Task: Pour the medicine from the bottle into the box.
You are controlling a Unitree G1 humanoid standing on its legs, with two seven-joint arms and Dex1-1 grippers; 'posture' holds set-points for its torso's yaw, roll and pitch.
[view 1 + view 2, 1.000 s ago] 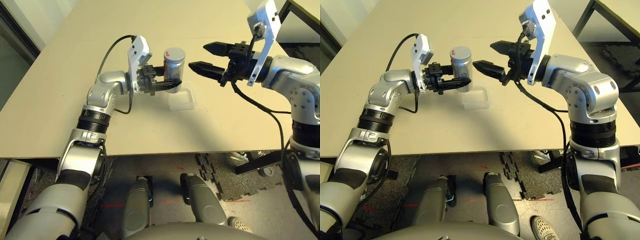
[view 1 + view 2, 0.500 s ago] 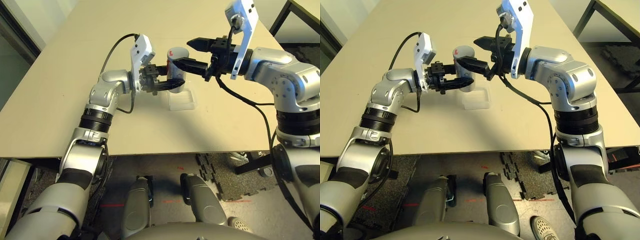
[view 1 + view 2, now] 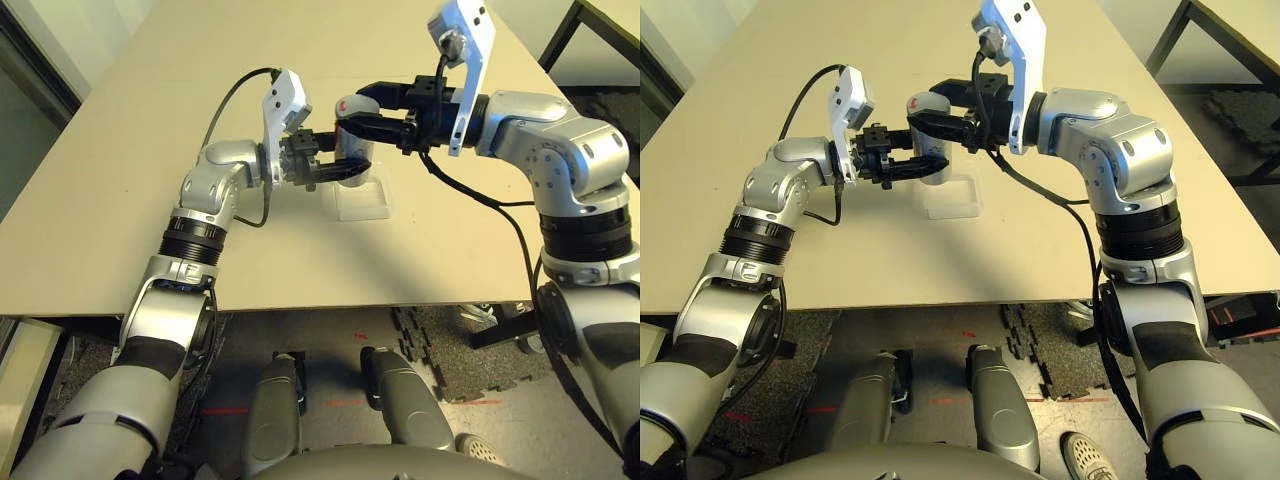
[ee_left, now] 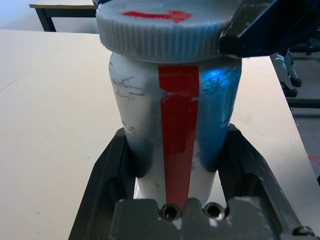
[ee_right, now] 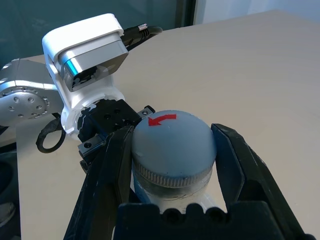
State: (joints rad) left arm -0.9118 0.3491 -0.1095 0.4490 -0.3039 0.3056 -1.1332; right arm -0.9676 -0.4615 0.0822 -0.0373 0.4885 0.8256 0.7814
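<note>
A: Nearest the robot, what stood where?

B: The box [image 3: 364, 201] lay on the table [image 3: 120, 180], with nothing to be seen in it. Just above its far left corner the left gripper [image 3: 345, 165] was clamped on the lower body of the bottle [image 4: 172, 125], holding it upright in the air.

A: And beyond that?

B: The right gripper [image 5: 172, 150] straddled the cap [image 5: 172, 145], a finger [image 5: 107, 170] on each side. From the right wrist view the fingers looked to be at the ribbed rim or just off it; I could not tell whether they were gripping.

A: What could have gone wrong?

B: As I judged it, the cap was on, so nothing could be poured. If the right fingers had bitten too high on the domed top, they might have slid off when twisting. A hard twist could also have spun the bottle in the left fingers, as they held only its lower part. And a cap that popped off suddenly could have jolted the bottle and spilled medicine beside the box.
</note>
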